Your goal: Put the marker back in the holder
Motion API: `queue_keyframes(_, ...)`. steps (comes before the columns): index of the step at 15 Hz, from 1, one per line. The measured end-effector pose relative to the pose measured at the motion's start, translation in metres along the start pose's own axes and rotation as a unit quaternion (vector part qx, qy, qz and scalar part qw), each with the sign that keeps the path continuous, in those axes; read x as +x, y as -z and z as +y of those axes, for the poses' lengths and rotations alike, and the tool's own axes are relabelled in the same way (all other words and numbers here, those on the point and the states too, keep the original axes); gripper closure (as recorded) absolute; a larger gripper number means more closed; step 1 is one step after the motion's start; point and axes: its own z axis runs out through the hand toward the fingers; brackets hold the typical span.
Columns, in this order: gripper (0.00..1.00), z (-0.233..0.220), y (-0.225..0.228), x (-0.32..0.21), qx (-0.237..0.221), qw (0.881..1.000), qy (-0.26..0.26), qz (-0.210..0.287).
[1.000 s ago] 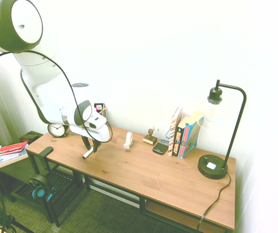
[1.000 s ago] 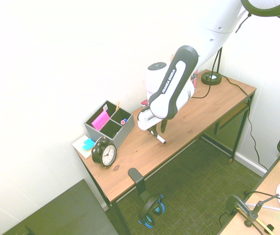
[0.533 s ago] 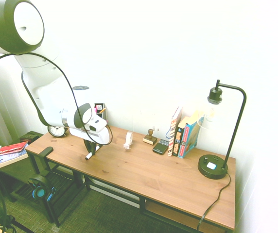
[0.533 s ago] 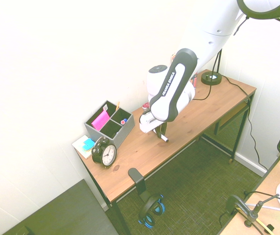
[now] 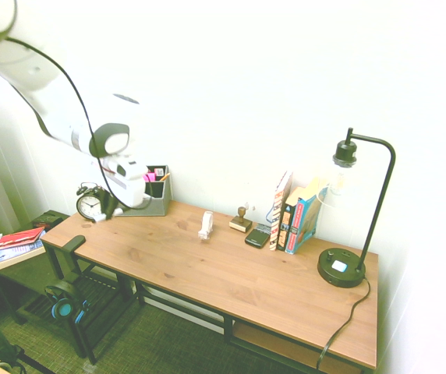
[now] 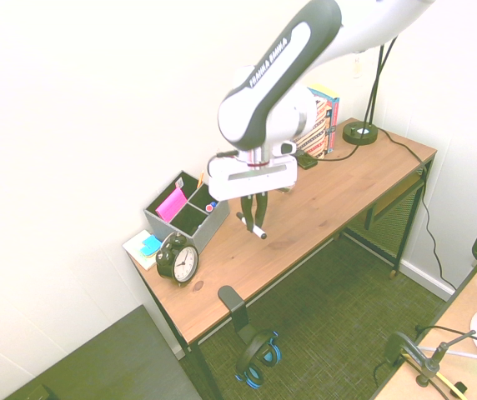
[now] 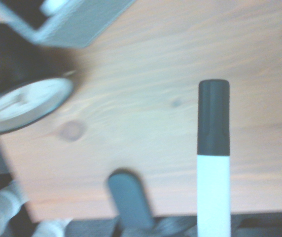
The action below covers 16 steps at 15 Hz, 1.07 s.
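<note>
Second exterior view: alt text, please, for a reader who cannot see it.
The white arm's pincer holds the marker above the wooden desk, to the right of the grey holder and the black alarm clock.

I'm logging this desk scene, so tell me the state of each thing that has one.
gripper: shut on the marker, raised above the desk
marker: held, clear of the desk
holder: upright, pens inside, marker not yet in
alarm clock: upright beside the holder
lamp: upright; on or off, cannot tell
books: standing on end
</note>
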Motion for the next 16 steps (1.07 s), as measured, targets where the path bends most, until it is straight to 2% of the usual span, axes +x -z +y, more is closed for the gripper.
queue_keyframes(2,1.00,-0.027,0.035,-0.023,0.010,0.998,-0.008,-0.065)
queue_keyframes(3,1.00,-0.040,0.037,-0.022,0.016,0.995,-0.021,-0.092)
queue_keyframes(6,1.00,-0.073,0.006,0.007,0.013,0.984,-0.079,-0.161)
queue_keyframes(8,1.00,-0.084,-0.011,0.032,0.010,0.971,-0.124,-0.204)
queue_keyframes(11,1.00,-0.091,-0.012,0.061,0.007,0.962,-0.158,-0.225)
queue_keyframes(15,1.00,-0.105,-0.038,0.080,0.000,0.957,-0.165,-0.239)
queue_keyframes(16,0.00,-0.110,-0.047,0.086,0.003,0.956,-0.163,-0.244)
